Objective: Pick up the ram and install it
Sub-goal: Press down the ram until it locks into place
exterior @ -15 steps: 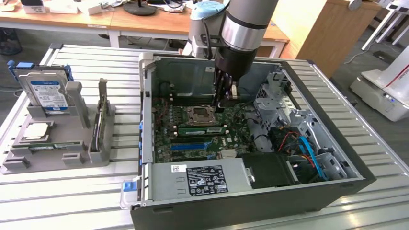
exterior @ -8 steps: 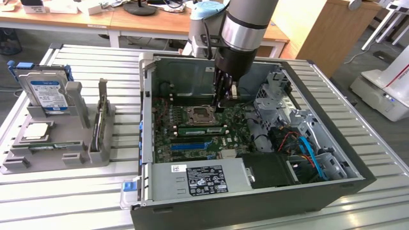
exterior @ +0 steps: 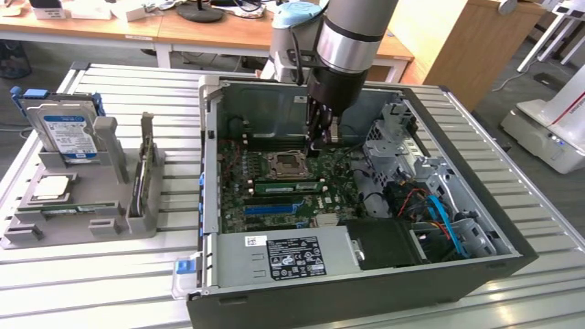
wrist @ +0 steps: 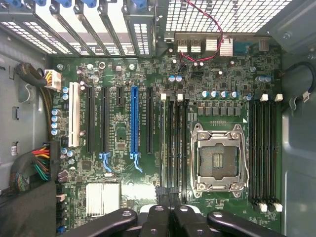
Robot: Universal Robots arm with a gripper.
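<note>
The ram (exterior: pixel 290 185), a narrow green stick, sits in a memory slot on the motherboard, on the near side of the empty processor socket (exterior: pixel 285 163). My gripper (exterior: pixel 322 139) hangs inside the open computer case above the board, past the socket and apart from the stick. In the wrist view its black fingers (wrist: pixel 159 219) are pressed together with nothing between them, in line with the bank of memory slots (wrist: pixel 174 143) next to the socket (wrist: pixel 218 158).
A grey holder (exterior: pixel 82 205) on the exterior view's left carries a blue-labelled hard drive (exterior: pixel 68 133), a square silver processor (exterior: pixel 51 186) and a thin board on edge (exterior: pixel 142 171). Case walls (exterior: pixel 208 157), drive cages (exterior: pixel 393 133) and cables (exterior: pixel 439 212) stand clear of the gripper.
</note>
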